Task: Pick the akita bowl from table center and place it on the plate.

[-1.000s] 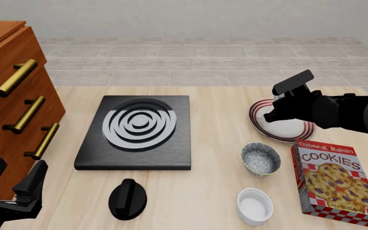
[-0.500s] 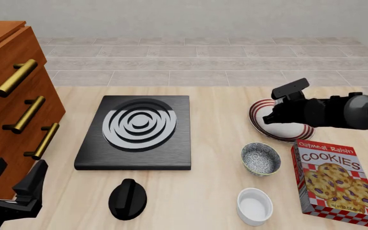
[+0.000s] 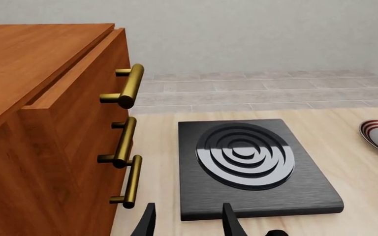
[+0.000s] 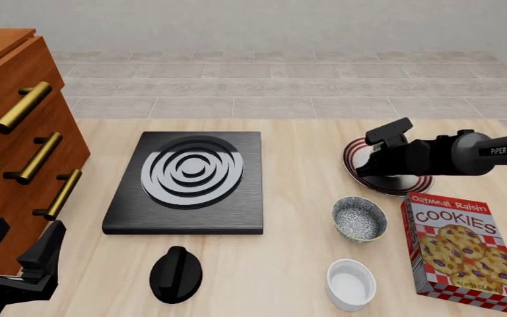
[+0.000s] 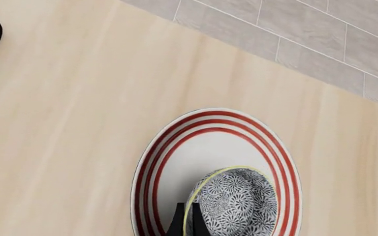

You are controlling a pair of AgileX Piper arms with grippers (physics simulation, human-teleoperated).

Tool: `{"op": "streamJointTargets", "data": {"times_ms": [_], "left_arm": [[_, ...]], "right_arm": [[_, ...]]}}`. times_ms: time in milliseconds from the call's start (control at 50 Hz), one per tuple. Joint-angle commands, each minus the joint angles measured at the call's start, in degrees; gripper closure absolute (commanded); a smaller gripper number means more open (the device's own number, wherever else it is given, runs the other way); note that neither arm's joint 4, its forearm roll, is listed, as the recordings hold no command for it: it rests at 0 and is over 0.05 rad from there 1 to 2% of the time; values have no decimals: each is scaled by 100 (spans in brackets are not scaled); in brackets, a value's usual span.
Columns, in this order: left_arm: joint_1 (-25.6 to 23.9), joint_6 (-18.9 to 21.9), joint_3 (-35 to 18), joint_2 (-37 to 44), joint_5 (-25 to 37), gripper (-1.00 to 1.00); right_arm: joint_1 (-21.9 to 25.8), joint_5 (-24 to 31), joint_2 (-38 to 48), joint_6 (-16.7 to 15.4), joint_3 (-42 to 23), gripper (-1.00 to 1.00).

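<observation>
In the right wrist view the akita bowl (image 5: pixel 232 201), grey-white speckled with a pale rim, hangs tilted low over the plate (image 5: pixel 169 167), which is white with red rings. My right gripper (image 5: pixel 187 219) is shut on the bowl's rim. From the front, the right gripper (image 4: pixel 379 165) is low over the plate (image 4: pixel 352 157), and the arm hides the held bowl. My left gripper (image 4: pixel 20 249) stands open and empty at the near left corner; its fingers (image 3: pixel 146 223) show spread in the left wrist view.
A look-alike speckled bowl (image 4: pixel 359 219) sits on the table near the plate. Close by are a white ramekin (image 4: pixel 350 284) and a cookie box (image 4: pixel 465 254). A black stove slab (image 4: pixel 187 181), a black knob (image 4: pixel 176 274) and a wooden drawer cabinet (image 4: pixel 16 132) occupy the middle and left.
The right arm has come down and levelled out, bringing the gripper and bowl closer to the plate. The left arm has not moved.
</observation>
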Motion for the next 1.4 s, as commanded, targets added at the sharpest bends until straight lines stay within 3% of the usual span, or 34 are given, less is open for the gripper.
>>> {"op": "streamJointTargets", "data": {"times_ms": [20,100,180,200,360,400,480,940,1000,1040,1120,1200,1220,1400], "left_arm": [[6,-7,0,-57,58,-100],[3,-1,0,-59,57,-100],[-36,-20,0,-7,30,-100],[-44,-15,0,3,21,-100],[-41,-14,0,29,-2,-100],[-41,-13,0,34,-6,-100],[-21,-18,0,59,-32,-100],[-33,-19,0,12,18,-100],[-25,-19,0,89,-51,-100],[-26,-15,0,111,-76,-100],[-32,-5,0,118,-86,-100],[-31,4,0,148,-120,-100],[-25,13,0,168,-141,-100],[9,46,0,346,-307,-100]], "right_arm": [[24,-41,192,48,-18,100],[146,-96,17,300,53,100],[56,-217,29,182,127,100],[33,-232,32,182,134,-100],[52,-280,-63,141,229,-100],[125,-259,-206,292,258,-100],[61,-250,-248,114,278,-100],[217,-255,-1327,-89,929,-100],[212,-369,-1578,-16,1116,-100],[318,-454,-1929,227,1351,-100],[388,-471,-2303,263,1603,-100],[560,-519,-2964,31,2071,-100],[504,-466,-3155,125,2096,-100],[780,-45,-4424,-33,2508,-100]]}}
